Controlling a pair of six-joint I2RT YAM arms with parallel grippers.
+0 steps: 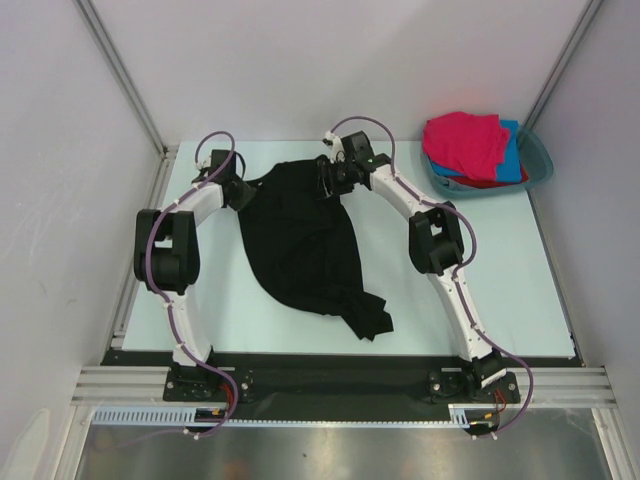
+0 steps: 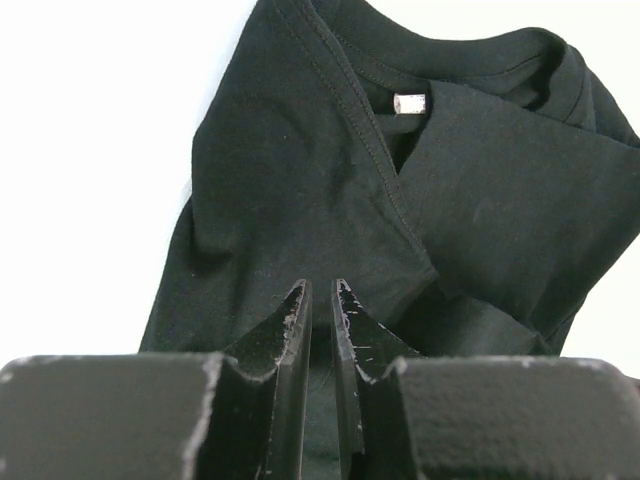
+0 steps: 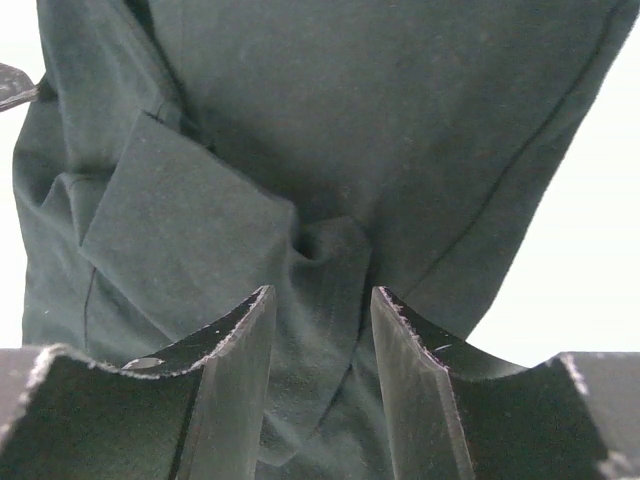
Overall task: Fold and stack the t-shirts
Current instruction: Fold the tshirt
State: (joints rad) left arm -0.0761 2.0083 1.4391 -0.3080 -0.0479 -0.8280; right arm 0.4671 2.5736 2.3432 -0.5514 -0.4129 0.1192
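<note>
Left pincer (image 2: 320,290) sits at the far left shoulder of the black t-shirt (image 1: 300,240), its fingers drawn nearly together with only a thin slot between them. Whether a fold of cloth is nipped in that slot cannot be told from the wrist view. The shirt lies in the middle of the desk (image 1: 480,270), collar toward the far edge, its neck label (image 2: 409,102) showing. The body narrows toward the near edge, where the hem is bunched into a rumpled tail (image 1: 368,315). One sleeve is doubled over onto the chest.

Right pincer (image 3: 322,295) hovers at the far right shoulder, fingers part-open and astride a pucker of cloth, with nothing clamped.

The step looks like spreading the shirt flat before any fold. To do it well, both pincers should hold matching points on the shoulder seams, take one layer only, and draw apart evenly so the collar stays centred. The bunched hem needs dragging out straight first, or the fold will trap creases.

Far right, the pink (image 1: 465,140), blue (image 1: 512,160) and red (image 1: 490,182) shirts lie heaped in the teal basin (image 1: 540,160), well apart from the black one.
</note>
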